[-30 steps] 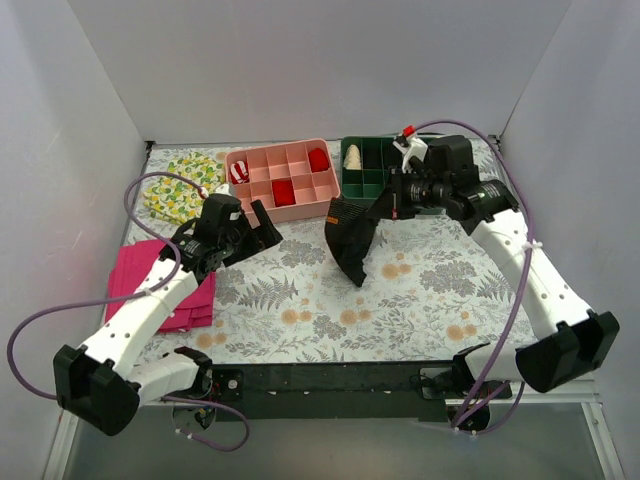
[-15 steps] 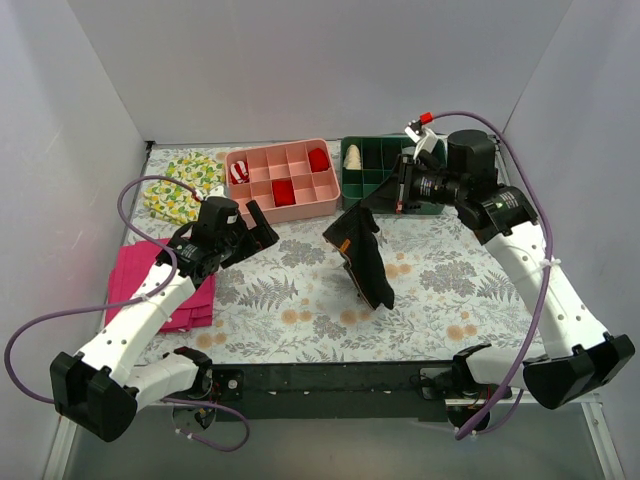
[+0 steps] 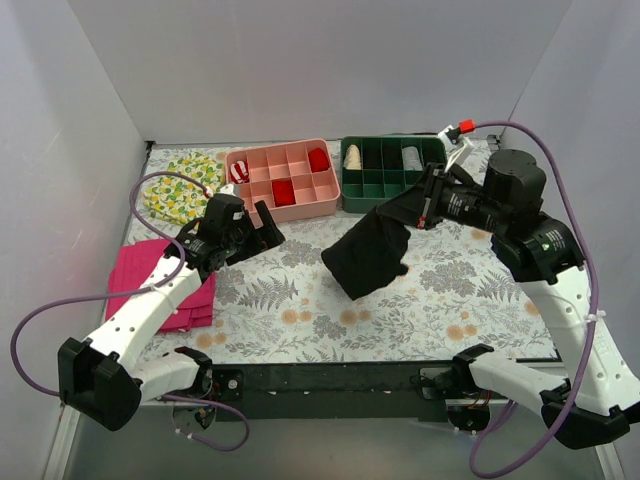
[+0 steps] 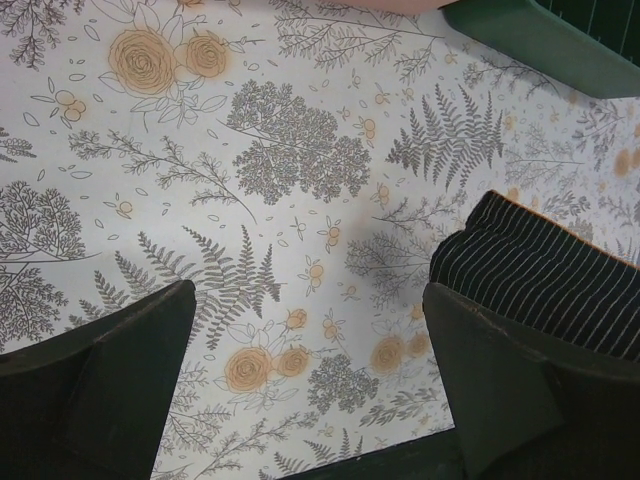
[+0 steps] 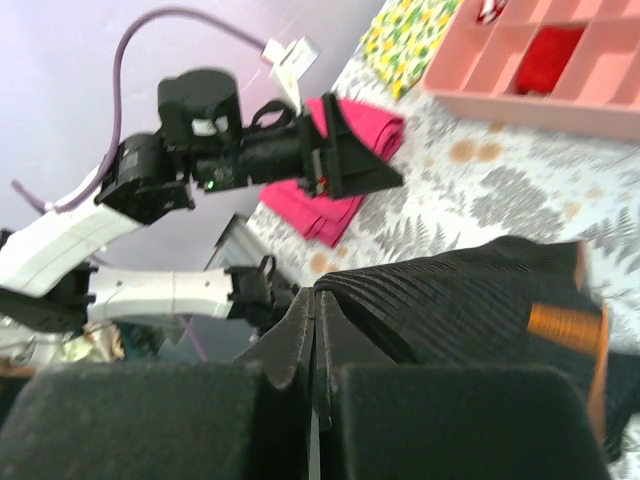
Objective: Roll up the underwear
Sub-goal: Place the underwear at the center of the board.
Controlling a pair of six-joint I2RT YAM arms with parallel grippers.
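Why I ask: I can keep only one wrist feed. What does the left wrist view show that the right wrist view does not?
Only the left wrist view: a corner of the dark green organiser. Only the right wrist view: the magenta cloth, the lemon-print cloth and the right pincer shut on the underwear. Both: the underwear, the floral table cover and the open left pincer.

The underwear [image 3: 368,258] is matt black cloth, finely ribbed; table cover [image 4: 250,150] smooth, matt, floral-printed; pink tray [image 3: 300,211] and green tray [image 3: 358,203], upper centre, smooth plastic with slight sheen
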